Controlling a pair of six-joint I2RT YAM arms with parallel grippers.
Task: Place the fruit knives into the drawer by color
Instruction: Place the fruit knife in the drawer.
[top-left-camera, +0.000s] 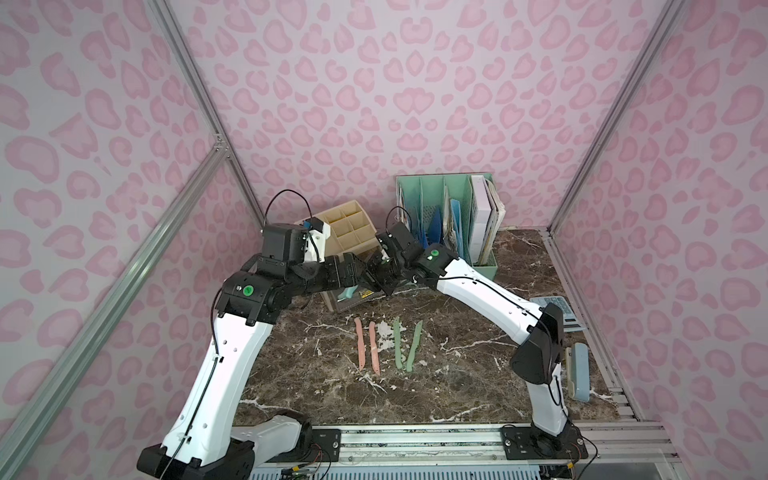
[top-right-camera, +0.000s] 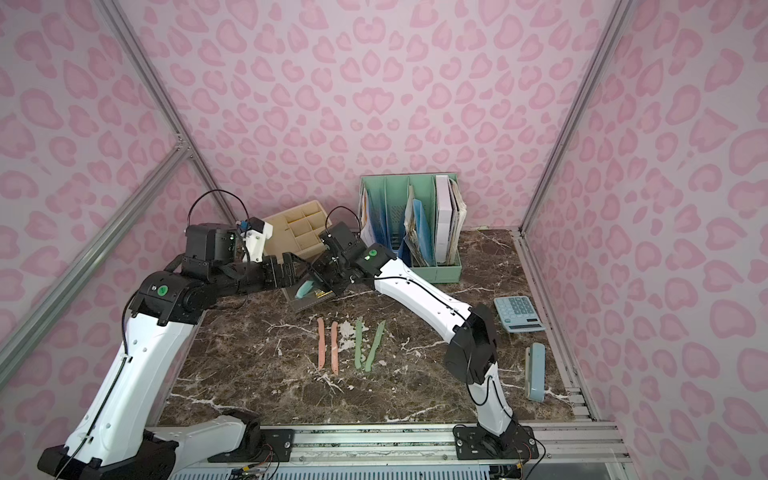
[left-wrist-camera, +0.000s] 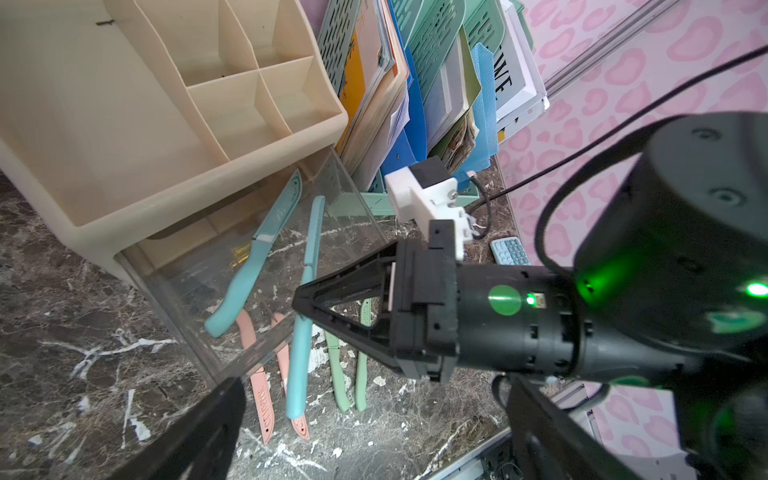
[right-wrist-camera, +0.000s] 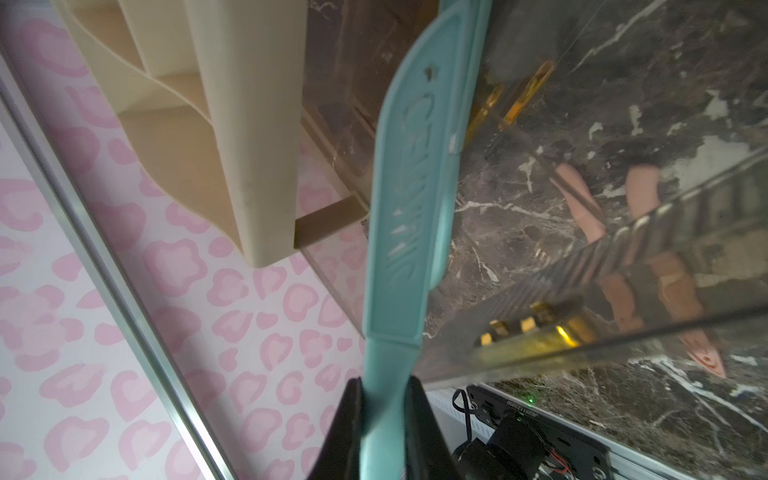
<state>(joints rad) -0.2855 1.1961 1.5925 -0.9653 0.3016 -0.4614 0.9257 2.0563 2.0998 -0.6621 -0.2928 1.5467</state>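
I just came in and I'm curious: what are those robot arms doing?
The right tool grips a teal knife over the clear drawer, where another teal knife already lies. The left tool hovers open nearby. Two pink knives and two green knives lie on the table, not yet put away.

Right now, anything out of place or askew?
The beige organiser sits turned at an angle to the green file rack, and the teal knife in its open drawer lies diagonally. Nothing spilled or damaged.

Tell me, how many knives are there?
6: two pink knives and two green knives on the table, one teal knife in the drawer, another teal knife in the right end effector.
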